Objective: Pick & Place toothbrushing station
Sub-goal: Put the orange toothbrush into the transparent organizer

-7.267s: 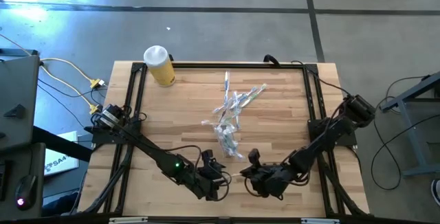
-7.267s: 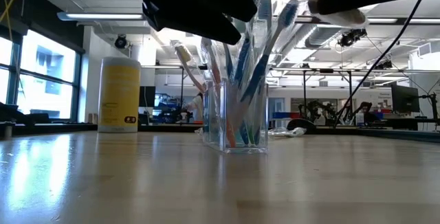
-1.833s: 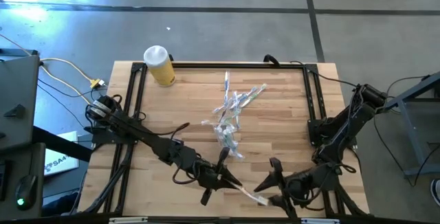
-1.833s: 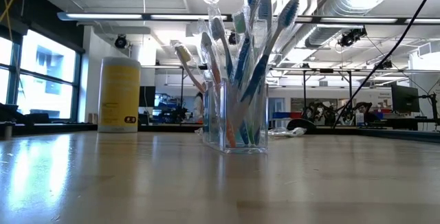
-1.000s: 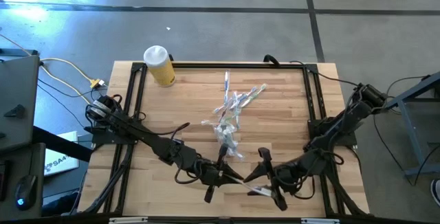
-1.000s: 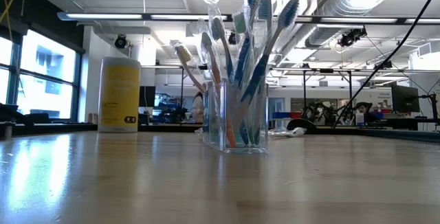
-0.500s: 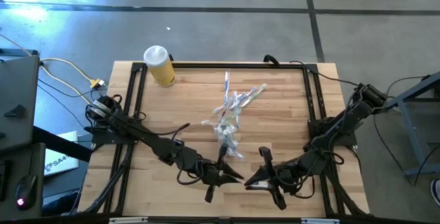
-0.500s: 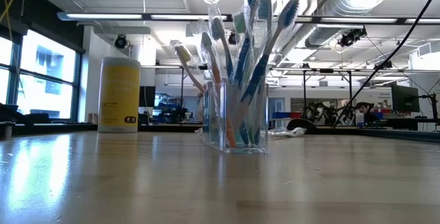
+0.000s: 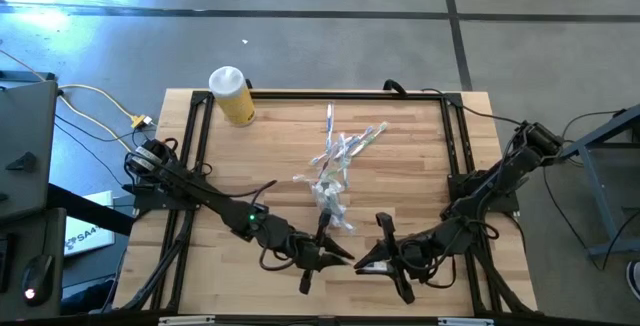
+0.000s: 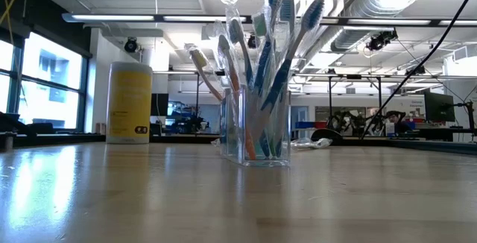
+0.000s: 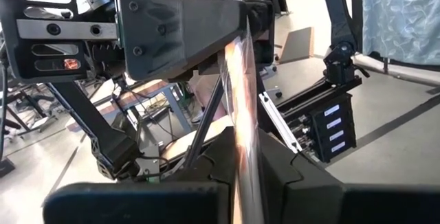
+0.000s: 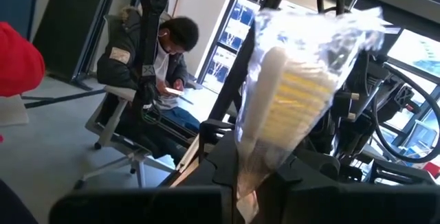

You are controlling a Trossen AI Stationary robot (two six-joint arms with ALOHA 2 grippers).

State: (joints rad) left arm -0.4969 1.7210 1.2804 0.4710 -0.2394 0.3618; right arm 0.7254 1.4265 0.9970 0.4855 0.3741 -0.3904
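The clear cup stands on the table's middle with several toothbrushes upright in it; from above it shows as a pale cluster. Near the table's front edge my left gripper and my right gripper face each other, raised and level. Both are shut on one toothbrush in a clear wrapper. Its pale-bristled head lies back from my right gripper's fingertips, toward the palm. Both grippers are above the low view's picture. My left gripper pinches the wrapped toothbrush between its two fingers at one thin end, coming level from the table's left. The brush runs straight on to the other gripper, clear of the table. My right gripper pinches the wrapped toothbrush just below its head, level from the table's right. The head and the loose wrapper lie behind the fingertips, toward the palm. The brush hangs clear of the table between the two grippers.
A yellow bottle with a white cap stands at the table's far left corner. Black frame rails run along the table's sides. A person sits on a chair in the room beyond the table.
My right gripper has shut on the free end of the wrapped toothbrush that my left gripper holds. That end has come up a little toward the line between the two grippers. Both arms have risen, and the cup has stayed still.
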